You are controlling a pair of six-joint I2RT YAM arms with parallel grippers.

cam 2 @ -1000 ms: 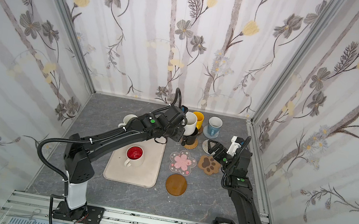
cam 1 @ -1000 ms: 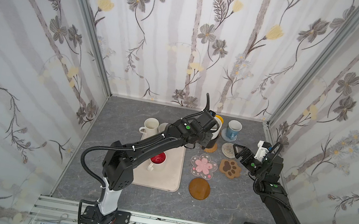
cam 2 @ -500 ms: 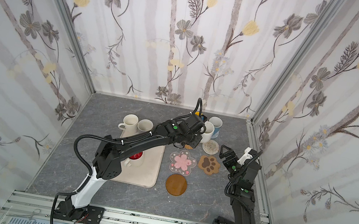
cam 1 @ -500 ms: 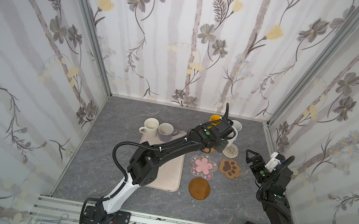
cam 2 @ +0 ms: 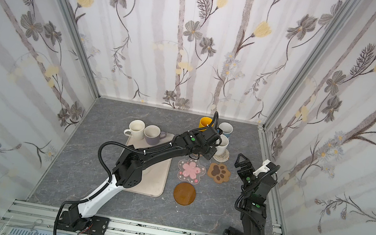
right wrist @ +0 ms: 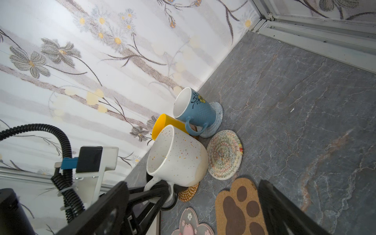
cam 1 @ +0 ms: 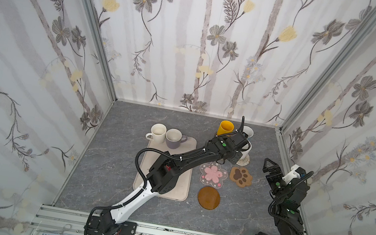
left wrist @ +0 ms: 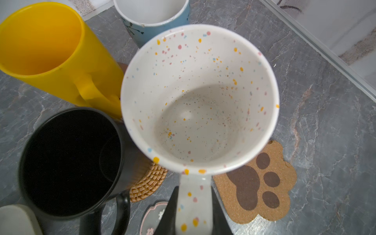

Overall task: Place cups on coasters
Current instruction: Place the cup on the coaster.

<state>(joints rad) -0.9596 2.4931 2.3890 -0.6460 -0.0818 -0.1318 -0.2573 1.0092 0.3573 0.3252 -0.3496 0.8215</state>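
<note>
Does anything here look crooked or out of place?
Nothing spilled or broken. The black mug sits off-centre on its golden mat, which pokes out one side. The speckled mug hangs by its handle in the left hand, not yet on the pale woven mat.

top views: set high, aimed down over whole desk | wrist views: held close; speckled mug is shared by both
</note>
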